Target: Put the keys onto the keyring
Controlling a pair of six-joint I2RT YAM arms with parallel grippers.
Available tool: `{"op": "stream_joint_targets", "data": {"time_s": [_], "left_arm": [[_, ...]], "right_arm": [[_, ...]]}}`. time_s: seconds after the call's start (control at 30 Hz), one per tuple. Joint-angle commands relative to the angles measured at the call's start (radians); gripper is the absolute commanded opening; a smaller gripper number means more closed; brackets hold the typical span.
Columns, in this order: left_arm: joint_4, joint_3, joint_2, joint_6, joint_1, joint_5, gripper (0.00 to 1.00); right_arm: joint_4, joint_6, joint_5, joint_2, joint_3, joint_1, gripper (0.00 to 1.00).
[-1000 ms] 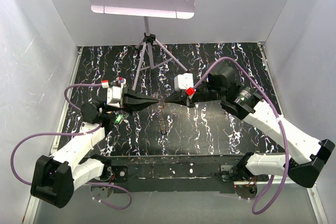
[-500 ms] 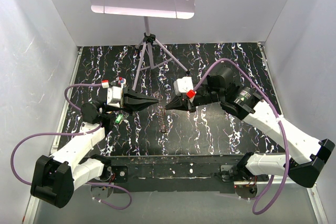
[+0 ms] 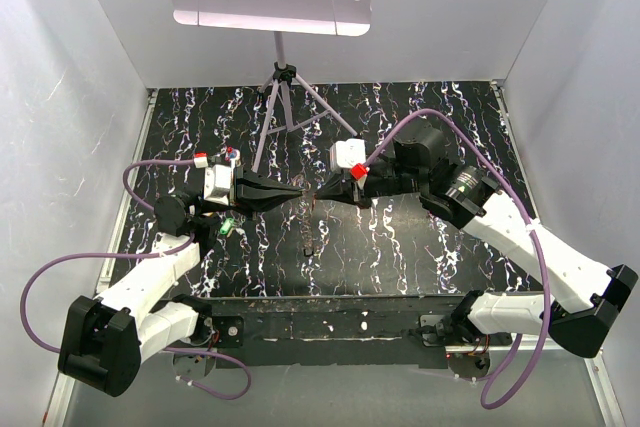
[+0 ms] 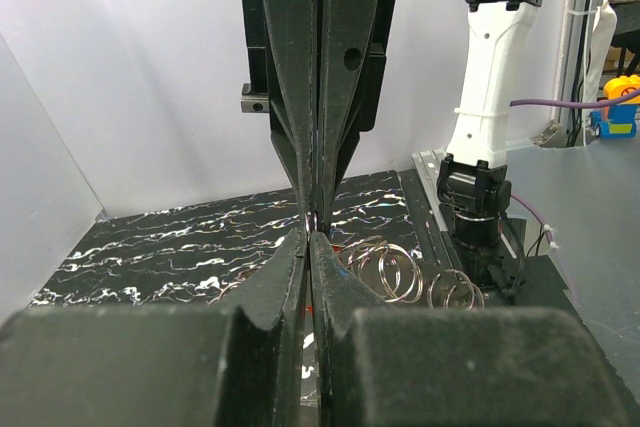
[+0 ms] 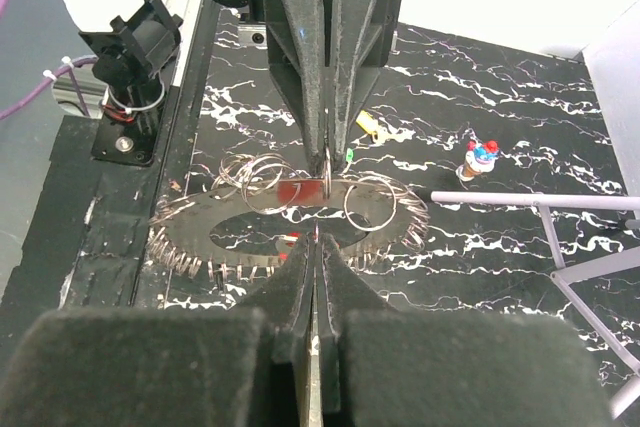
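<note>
The keyring (image 5: 218,239), a flat grey ring with a toothed rim, hangs above the marbled table at my left gripper's tips; from above it shows as a faint sliver (image 3: 312,232). My left gripper (image 3: 297,194) is shut on a small split ring (image 5: 326,161) that hangs edge-on at its tips. My right gripper (image 3: 319,194) faces it tip to tip, shut on a thin metal blade (image 5: 316,231), apparently a key. The tips almost meet (image 4: 311,226). A green key (image 5: 350,154) and a yellow key (image 5: 367,127) lie beyond the left gripper. A red bit (image 5: 295,238) shows in the keyring's hole.
Split rings (image 4: 385,267) hang from the keyring. A music stand's tripod (image 3: 284,107) stands at the back, one leg (image 5: 540,201) near the keyring. A small red, blue and white piece (image 5: 480,157) sits on the table. White walls close in both sides.
The right gripper drew back and dipped from the left gripper's tips, then rose and closed in again. The left arm held still. Both grippers stayed shut.
</note>
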Motion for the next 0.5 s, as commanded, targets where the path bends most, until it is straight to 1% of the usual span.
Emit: {"op": "stream_joint_targets", "data": {"time_s": [0.0,0.1,0.27,0.47], "left_arm": [[0.010,0.008,-0.017,0.012,-0.002,-0.011,0.00],[0.009,0.008,-0.017,0.012,-0.003,-0.012,0.00],[0.015,0.008,-0.017,0.007,-0.002,-0.003,0.00],[0.033,0.003,-0.015,-0.003,-0.003,0.003,0.00]], "right_arm": [[0.052,0.015,-0.036,-0.015,0.001,0.005,0.01],[0.061,0.022,-0.046,-0.013,0.003,0.005,0.01],[0.092,0.045,-0.020,-0.012,0.003,0.005,0.01],[0.090,0.047,-0.021,-0.015,0.000,0.005,0.01]]}}
